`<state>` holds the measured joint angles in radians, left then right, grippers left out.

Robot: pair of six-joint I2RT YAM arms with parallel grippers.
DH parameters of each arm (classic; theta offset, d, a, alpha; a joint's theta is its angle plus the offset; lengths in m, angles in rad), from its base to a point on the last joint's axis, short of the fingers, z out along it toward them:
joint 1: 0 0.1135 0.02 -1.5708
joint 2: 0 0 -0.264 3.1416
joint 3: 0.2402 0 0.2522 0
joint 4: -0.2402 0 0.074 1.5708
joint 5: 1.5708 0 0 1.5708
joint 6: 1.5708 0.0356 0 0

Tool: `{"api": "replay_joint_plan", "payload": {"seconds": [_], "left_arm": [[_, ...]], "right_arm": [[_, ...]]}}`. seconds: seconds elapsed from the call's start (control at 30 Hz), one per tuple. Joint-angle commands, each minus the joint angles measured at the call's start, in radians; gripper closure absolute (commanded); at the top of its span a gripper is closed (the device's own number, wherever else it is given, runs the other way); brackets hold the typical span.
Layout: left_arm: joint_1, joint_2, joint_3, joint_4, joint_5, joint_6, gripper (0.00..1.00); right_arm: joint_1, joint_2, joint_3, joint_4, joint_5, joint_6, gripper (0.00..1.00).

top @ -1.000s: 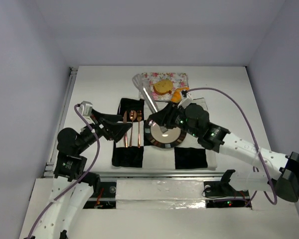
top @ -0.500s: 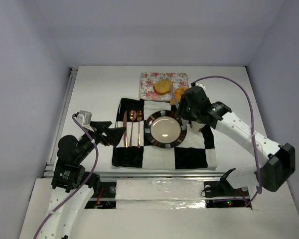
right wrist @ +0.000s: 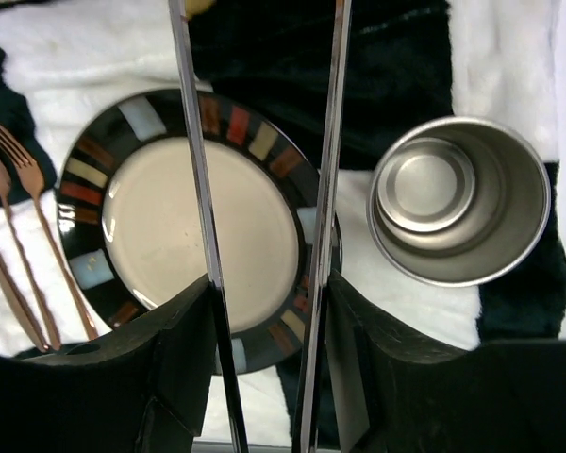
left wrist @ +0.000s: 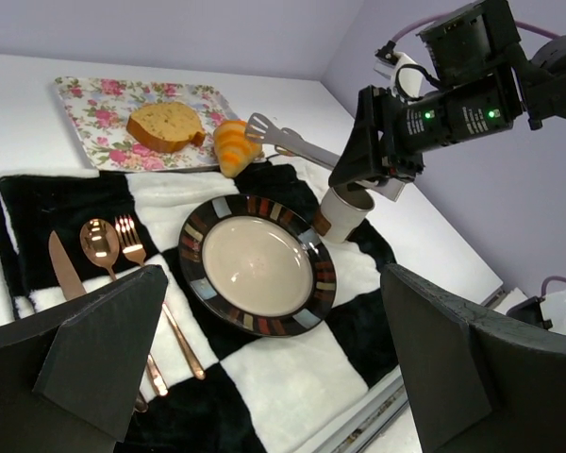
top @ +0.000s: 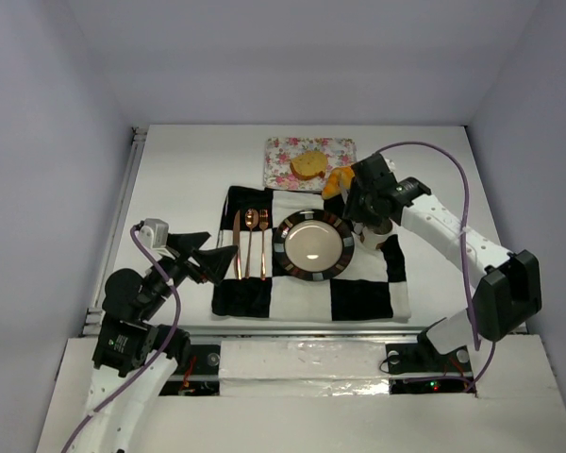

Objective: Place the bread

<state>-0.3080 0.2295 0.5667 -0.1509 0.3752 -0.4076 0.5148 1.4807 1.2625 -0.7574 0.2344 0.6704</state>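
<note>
The round tan bread slice (top: 307,164) lies on the floral tray (top: 281,151). The orange croissant (top: 337,178) lies at the tray's near right corner. Both also show in the left wrist view, the slice (left wrist: 165,125) and the croissant (left wrist: 234,148). My right gripper (top: 357,192) is shut on metal tongs (left wrist: 285,140), whose tips hover just right of the croissant. In the right wrist view the two tong arms (right wrist: 196,142) run between my fingers, above the plate (right wrist: 85,175). My left gripper (top: 223,259) is open and empty at the mat's left side.
A striped-rim plate (top: 283,247) sits on a black and white checkered mat (top: 358,297). A copper knife, spoon and fork (top: 250,243) lie left of it. A steel cup (top: 370,233) stands right of the plate, under my right arm.
My right gripper has carried the tongs from over the plate back and to the right, up to the croissant. My left arm has drawn back a little toward the near edge.
</note>
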Motion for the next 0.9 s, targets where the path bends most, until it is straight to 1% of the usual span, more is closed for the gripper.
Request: {"api": "replay_joint_plan", "payload": {"seconds": [0.0, 0.2, 0.47, 0.6, 0.67, 0.7, 0.77, 0.8, 0.87], "left_arm": [[-0.006, -0.016, -0.002, 0.03, -0.016, 0.009, 0.01], [-0.006, -0.016, -0.002, 0.03, -0.016, 0.01, 0.01], [-0.006, -0.009, -0.004, 0.033, -0.009, 0.009, 0.01], [-0.006, -0.009, -0.004, 0.034, -0.01, 0.009, 0.02], [-0.006, -0.009, -0.004, 0.033, -0.01, 0.009, 0.02], [-0.006, -0.009, -0.004, 0.031, -0.009, 0.009, 0.02], [-0.006, -0.007, -0.004, 0.033, -0.009, 0.009, 0.02], [-0.006, -0.006, -0.004, 0.034, -0.009, 0.009, 0.02], [-0.006, -0.004, -0.004, 0.033, -0.009, 0.009, 0.02]], "right_arm": [[-0.031, 0.009, 0.074, 0.023, -0.015, -0.014, 0.49], [-0.076, 0.045, 0.1, 0.053, -0.055, -0.022, 0.48], [-0.085, 0.115, 0.121, 0.116, -0.139, -0.032, 0.48], [-0.085, 0.132, 0.109, 0.138, -0.15, -0.031, 0.48], [-0.085, 0.124, 0.094, 0.144, -0.145, -0.032, 0.51], [-0.085, 0.116, 0.091, 0.145, -0.139, -0.034, 0.56], [-0.085, 0.087, 0.078, 0.147, -0.135, -0.032, 0.59], [-0.085, 0.076, 0.08, 0.141, -0.127, -0.034, 0.64], [-0.085, 0.046, 0.078, 0.138, -0.124, -0.034, 0.67]]}}
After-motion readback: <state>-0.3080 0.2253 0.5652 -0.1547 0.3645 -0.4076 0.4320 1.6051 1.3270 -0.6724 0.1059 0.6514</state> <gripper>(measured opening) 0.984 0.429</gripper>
